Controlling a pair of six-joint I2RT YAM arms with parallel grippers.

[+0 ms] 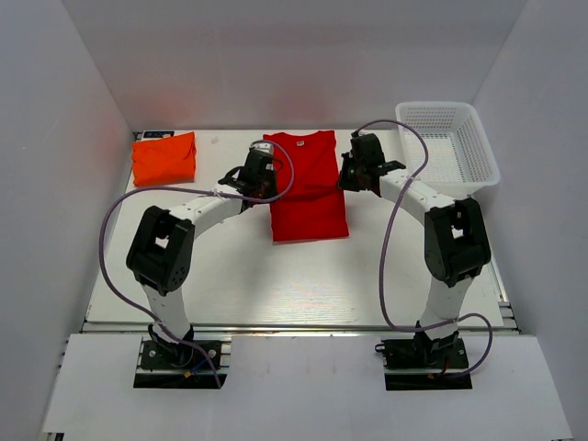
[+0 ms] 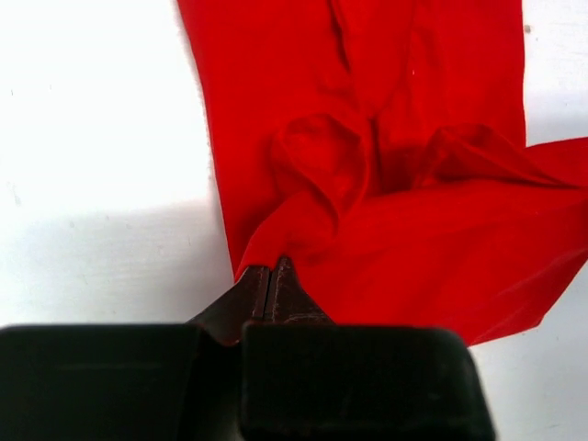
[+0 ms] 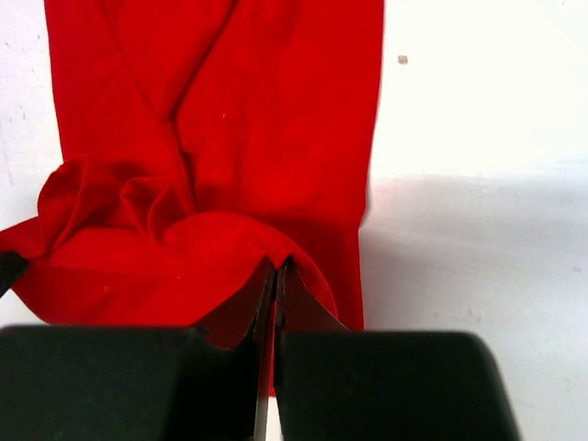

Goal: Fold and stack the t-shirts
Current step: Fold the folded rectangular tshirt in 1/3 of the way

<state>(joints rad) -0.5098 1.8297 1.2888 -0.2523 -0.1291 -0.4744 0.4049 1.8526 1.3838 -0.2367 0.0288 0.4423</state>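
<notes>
The red t-shirt (image 1: 306, 188) lies in the middle of the table as a long narrow strip with its sides folded in. My left gripper (image 1: 260, 186) is shut on its left edge (image 2: 276, 239). My right gripper (image 1: 354, 177) is shut on its right edge (image 3: 276, 248). Both hold the near part lifted over the strip, and the cloth bunches between them (image 2: 386, 156). The orange t-shirt (image 1: 164, 157) lies folded at the far left of the table, apart from both grippers.
A white mesh basket (image 1: 478, 147) stands at the far right corner of the table (image 1: 276, 285). White walls close in the back and both sides.
</notes>
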